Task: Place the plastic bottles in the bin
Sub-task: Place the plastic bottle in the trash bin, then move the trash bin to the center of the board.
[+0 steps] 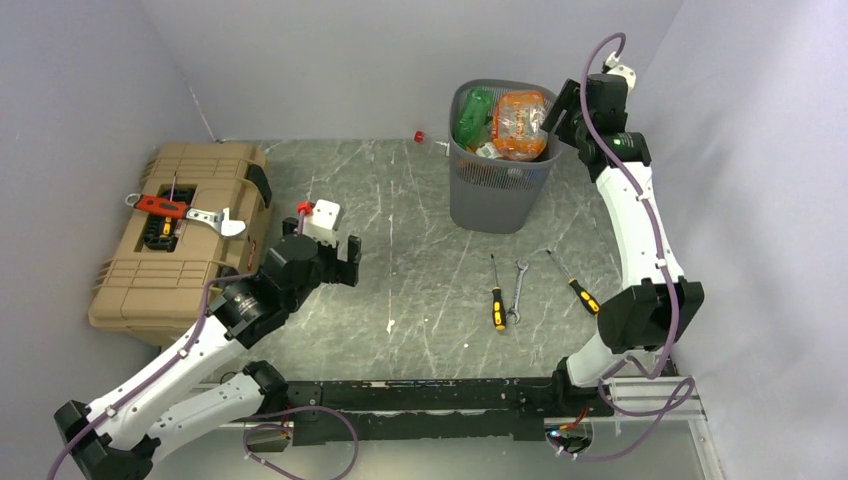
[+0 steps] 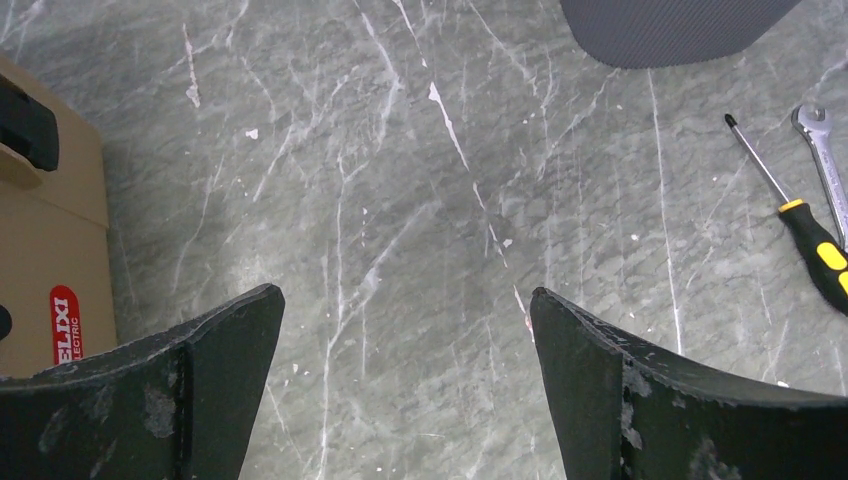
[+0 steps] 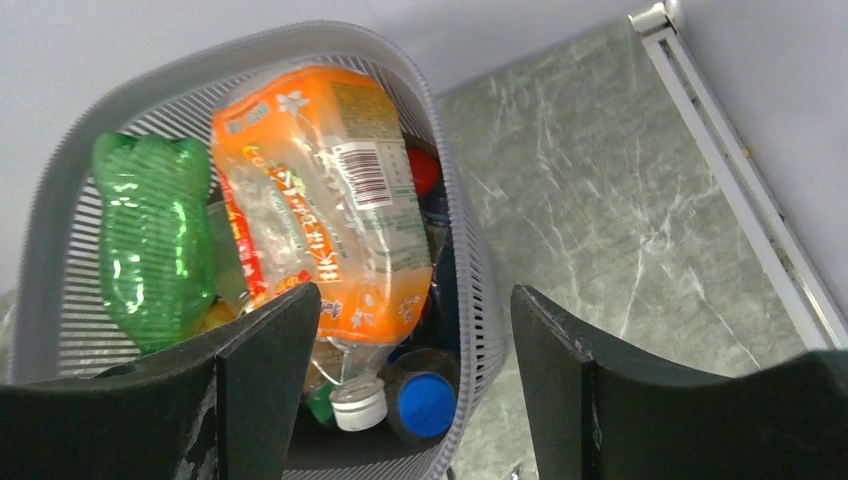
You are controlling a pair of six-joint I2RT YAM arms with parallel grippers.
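The dark grey mesh bin (image 1: 498, 192) stands at the back of the table, holding several plastic bottles. A green bottle (image 3: 150, 235) lies on the left inside, and a large orange-labelled bottle (image 3: 325, 190) with a white cap rests on top. A blue-capped bottle (image 3: 425, 405) lies inside the bin, beside the white-capped one. My right gripper (image 3: 415, 292) hovers over the bin's right rim (image 1: 552, 150), open, with nothing between its fingers. A clear bottle with a red cap (image 1: 430, 141) lies on the table behind the bin's left side, partly hidden. My left gripper (image 2: 402, 295) hangs open over bare table near the toolbox.
A tan toolbox (image 1: 175, 235) sits at the left with a red-handled tool and a wrench on top. Two black-and-yellow screwdrivers (image 1: 497, 300) (image 1: 580, 290) and a wrench (image 1: 517, 290) lie in front of the bin. Walls close in on the left, back and right.
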